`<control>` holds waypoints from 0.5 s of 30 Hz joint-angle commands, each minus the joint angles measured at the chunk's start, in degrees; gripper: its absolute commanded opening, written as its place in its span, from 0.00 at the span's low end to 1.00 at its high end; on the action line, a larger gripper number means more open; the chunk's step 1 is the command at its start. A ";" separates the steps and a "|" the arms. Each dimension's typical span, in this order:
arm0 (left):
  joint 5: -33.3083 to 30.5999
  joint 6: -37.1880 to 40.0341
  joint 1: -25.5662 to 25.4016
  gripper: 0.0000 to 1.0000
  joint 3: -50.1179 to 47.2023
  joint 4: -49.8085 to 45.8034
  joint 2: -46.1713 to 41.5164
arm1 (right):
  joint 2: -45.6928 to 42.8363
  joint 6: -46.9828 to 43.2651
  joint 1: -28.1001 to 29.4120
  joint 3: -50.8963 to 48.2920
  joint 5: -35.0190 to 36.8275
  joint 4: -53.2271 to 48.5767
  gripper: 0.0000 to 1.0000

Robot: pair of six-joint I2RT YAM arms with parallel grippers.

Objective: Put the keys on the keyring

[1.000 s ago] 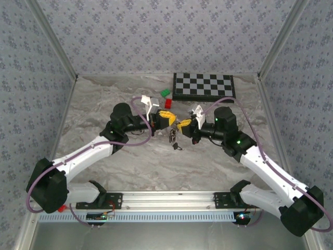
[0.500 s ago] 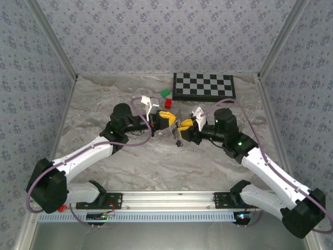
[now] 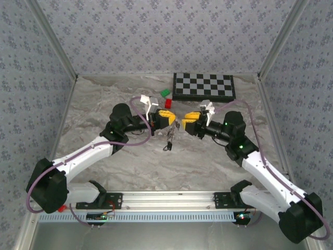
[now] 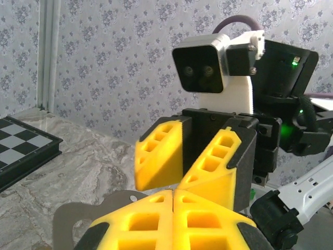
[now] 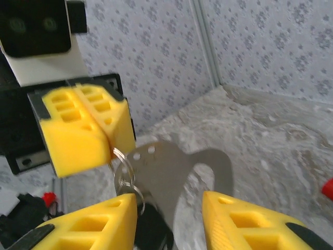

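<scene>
Your two arms faced off mid-frame: left gripper [image 3: 169, 120] pinched one keyring [image 5: 125, 177], right gripper [image 3: 186, 123] had its jaws spread, and I couldn't count the dangling keys [image 3: 167, 147].

Lab test booth; patterned panel walls [image 3: 156, 36]; marbled table [image 3: 99, 99]; aluminium rail [image 3: 166, 197]

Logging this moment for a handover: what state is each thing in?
left gripper: shut on the keyring.
right gripper: open, holding nothing.
keyring: pinched between the left gripper's pads, off the table.
keys: hanging below the keyring.
chessboard: lying flat on the table.
</scene>
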 commanded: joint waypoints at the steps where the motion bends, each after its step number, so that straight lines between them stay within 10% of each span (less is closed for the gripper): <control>1: 0.20 -0.71 -0.43 0.00 1.01 4.11 0.12 | 2.74 7.60 -0.67 -0.28 -4.50 14.10 0.38; 15: 0.17 -0.27 -0.35 0.00 1.09 3.50 0.22 | 6.86 10.59 -0.25 -0.08 -9.75 18.41 0.35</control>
